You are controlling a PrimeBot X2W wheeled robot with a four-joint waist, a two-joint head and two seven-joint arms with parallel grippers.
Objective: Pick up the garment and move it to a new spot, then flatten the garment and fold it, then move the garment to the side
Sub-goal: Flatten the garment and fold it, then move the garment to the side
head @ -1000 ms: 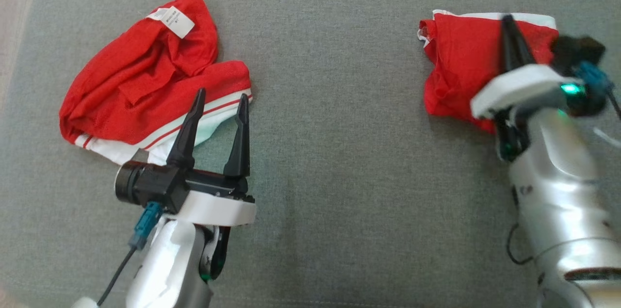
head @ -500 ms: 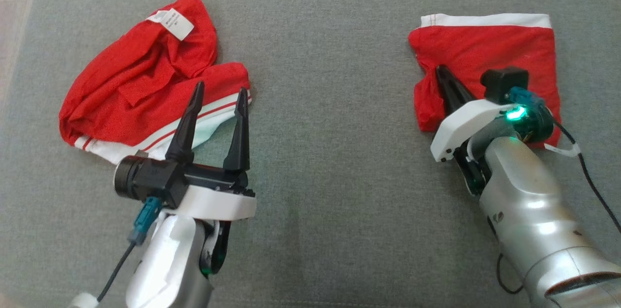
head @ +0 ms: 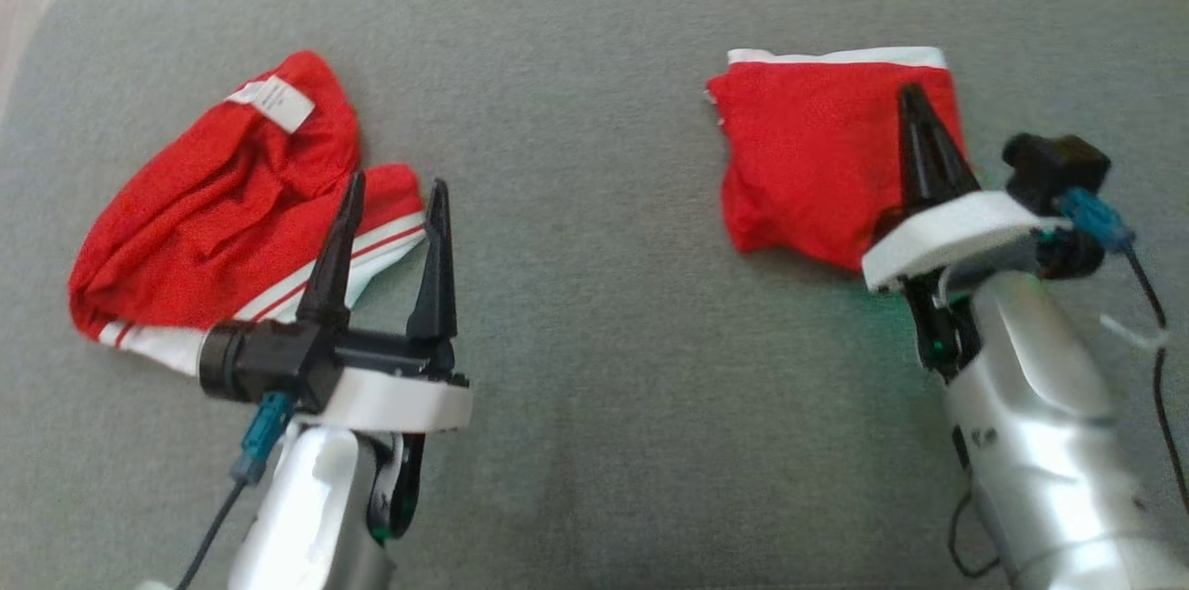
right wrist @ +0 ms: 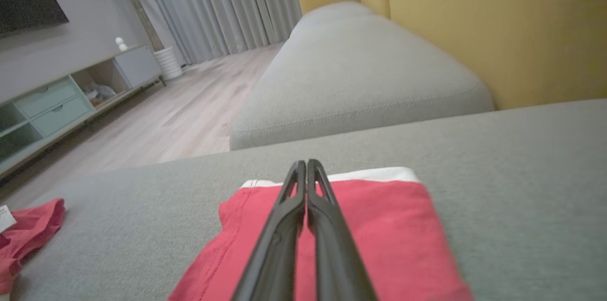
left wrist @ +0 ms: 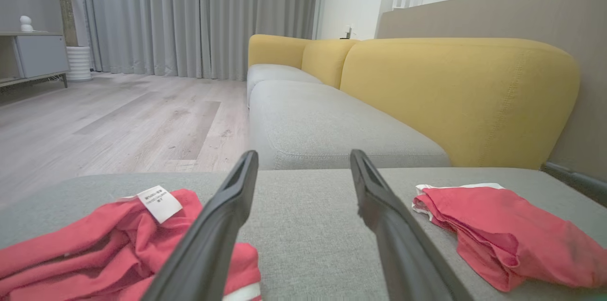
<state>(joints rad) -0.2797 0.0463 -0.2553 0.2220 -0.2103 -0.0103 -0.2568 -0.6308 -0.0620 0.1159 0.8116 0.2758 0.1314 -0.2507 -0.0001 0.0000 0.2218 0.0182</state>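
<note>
Garment [head: 799, 163], flat red square, white hem

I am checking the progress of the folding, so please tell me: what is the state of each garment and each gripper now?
Red mesh garment with white label: crumpled, not folded, lying on the grey fabric cushion.
Red garment with white band: folded flat, lying on the same cushion.
Left gripper: jaws open, empty.
Right gripper: jaws shut, nothing between them, over the folded garment.

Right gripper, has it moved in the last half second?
Yes: against the folded garment, the right gripper shifted from its left edge toward its right edge.
</note>
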